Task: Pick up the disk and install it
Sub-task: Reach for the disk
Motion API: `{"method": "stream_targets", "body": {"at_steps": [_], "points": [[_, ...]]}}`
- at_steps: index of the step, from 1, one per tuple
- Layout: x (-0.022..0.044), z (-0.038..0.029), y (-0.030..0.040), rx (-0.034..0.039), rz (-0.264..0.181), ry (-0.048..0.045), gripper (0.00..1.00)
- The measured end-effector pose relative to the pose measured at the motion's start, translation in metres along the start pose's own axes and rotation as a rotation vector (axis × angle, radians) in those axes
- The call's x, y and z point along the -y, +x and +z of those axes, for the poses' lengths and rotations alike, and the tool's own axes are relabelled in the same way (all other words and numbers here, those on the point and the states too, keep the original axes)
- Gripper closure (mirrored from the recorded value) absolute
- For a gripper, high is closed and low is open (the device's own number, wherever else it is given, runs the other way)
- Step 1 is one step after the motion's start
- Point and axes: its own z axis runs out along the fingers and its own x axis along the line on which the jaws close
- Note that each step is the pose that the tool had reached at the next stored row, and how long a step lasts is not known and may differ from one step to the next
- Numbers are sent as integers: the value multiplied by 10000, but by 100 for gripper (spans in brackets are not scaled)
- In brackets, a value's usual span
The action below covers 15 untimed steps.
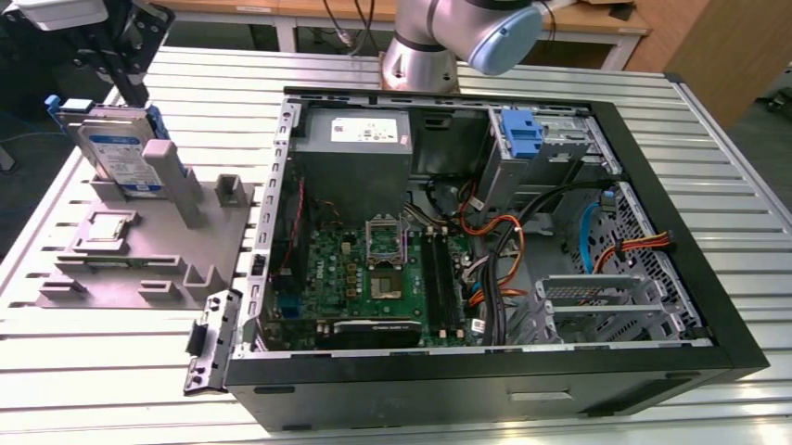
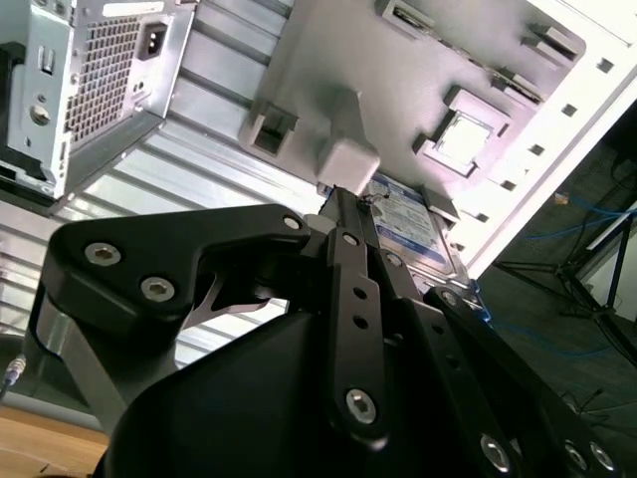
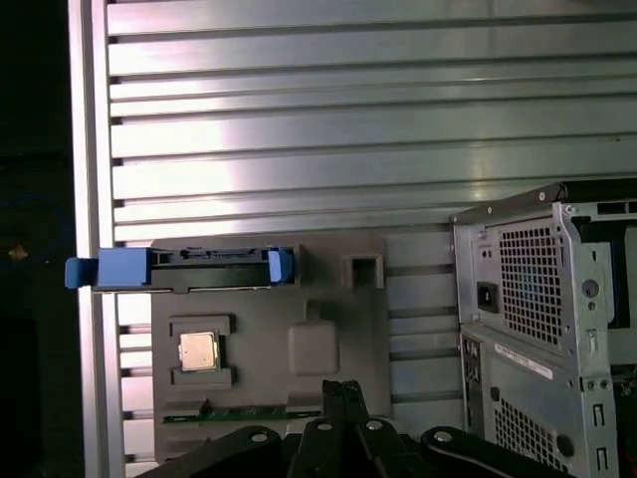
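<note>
On one fixture block [image 1: 148,264], one disk [image 1: 118,153] upright, one hand [image 3: 336,390] near

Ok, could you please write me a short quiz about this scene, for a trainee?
1. True or false: the disk is already inside the computer case.
2. How does the disk stand? A) upright in the grey fixture block; B) flat on the motherboard; C) flat on the table.
3. Fill in: the hand holds ____.
Key: 1 false; 2 A; 3 nothing.
</note>
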Motion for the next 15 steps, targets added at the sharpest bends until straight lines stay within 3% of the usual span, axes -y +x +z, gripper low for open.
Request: {"method": "stream_targets", "body": {"at_steps": [3, 10, 15], "points": [[-12, 0, 118, 0, 2, 1, 90], [-128, 8, 344, -1, 1, 1, 90], [-133, 10, 392, -1, 1, 1, 90]]}}
